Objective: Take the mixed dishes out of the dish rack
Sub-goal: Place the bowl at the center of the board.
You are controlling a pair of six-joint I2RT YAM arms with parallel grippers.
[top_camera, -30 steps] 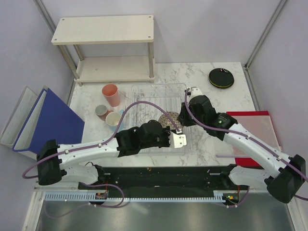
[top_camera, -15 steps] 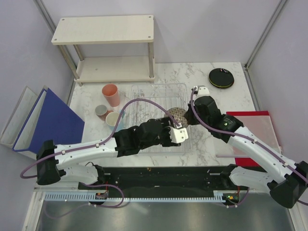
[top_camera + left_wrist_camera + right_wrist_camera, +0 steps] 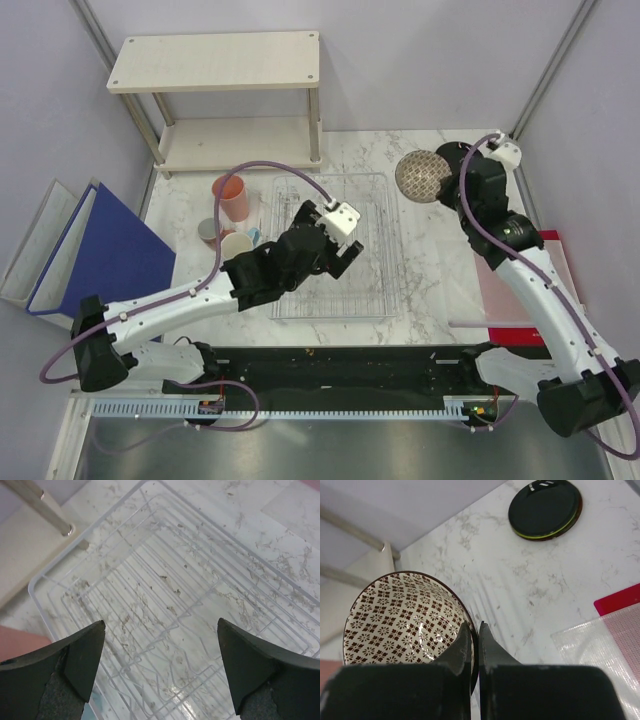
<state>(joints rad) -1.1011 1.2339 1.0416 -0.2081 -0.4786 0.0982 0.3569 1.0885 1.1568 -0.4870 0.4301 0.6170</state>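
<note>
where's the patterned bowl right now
In the top view the patterned bowl is over the table's far right, beyond the wire rack, pinched at its rim by the right gripper, just left of the black plate.

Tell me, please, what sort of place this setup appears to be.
Probably a robotics lab cell staged as a kitchen counter: plain partition walls enclose a marble-look tabletop, with a wire dish rack and a two-tier wooden shelf on it.
</note>
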